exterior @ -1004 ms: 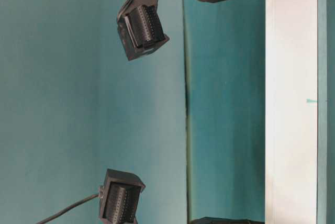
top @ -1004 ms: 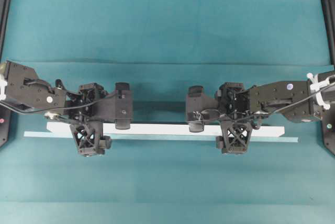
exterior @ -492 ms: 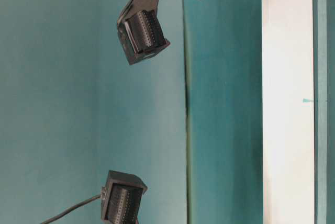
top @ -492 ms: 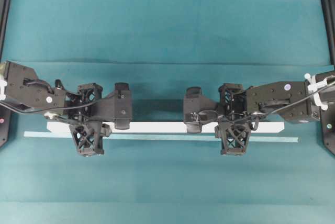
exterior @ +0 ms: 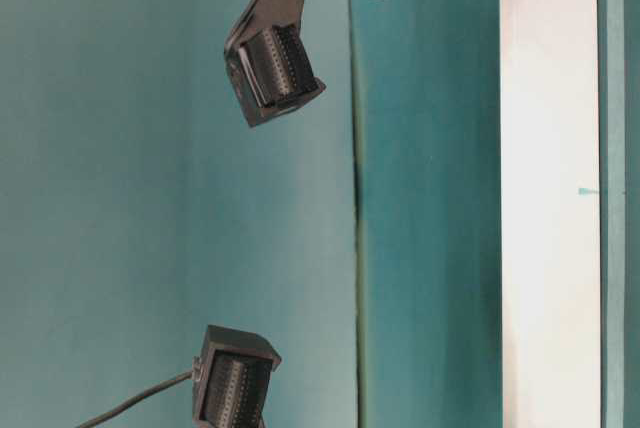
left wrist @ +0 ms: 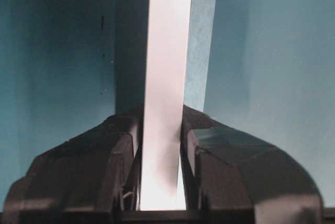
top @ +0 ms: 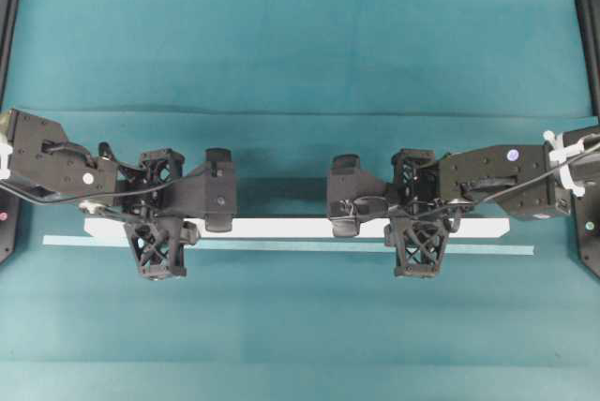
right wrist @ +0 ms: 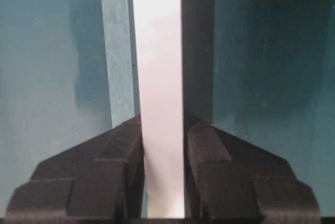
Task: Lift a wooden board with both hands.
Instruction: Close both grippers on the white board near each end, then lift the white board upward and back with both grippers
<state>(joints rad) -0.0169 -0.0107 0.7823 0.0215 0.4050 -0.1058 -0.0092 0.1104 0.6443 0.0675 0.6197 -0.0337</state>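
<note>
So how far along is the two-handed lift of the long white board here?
Done: the left gripper and right gripper are each clamped across the long, flat white wooden board, fingers pressed to both edges in the wrist views. In hand: the grip itself. Left: the lift; overhead, the board lies right beside the pale teal tape strip, so any rise is not evident.

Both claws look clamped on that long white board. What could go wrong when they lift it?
Each gripper, left and right, pinches the long, flat white wooden board only across its narrow width, so it might slip or twist. If one arm rises faster, the board could tilt. The pale teal tape strip lies right beside it and might snag.
</note>
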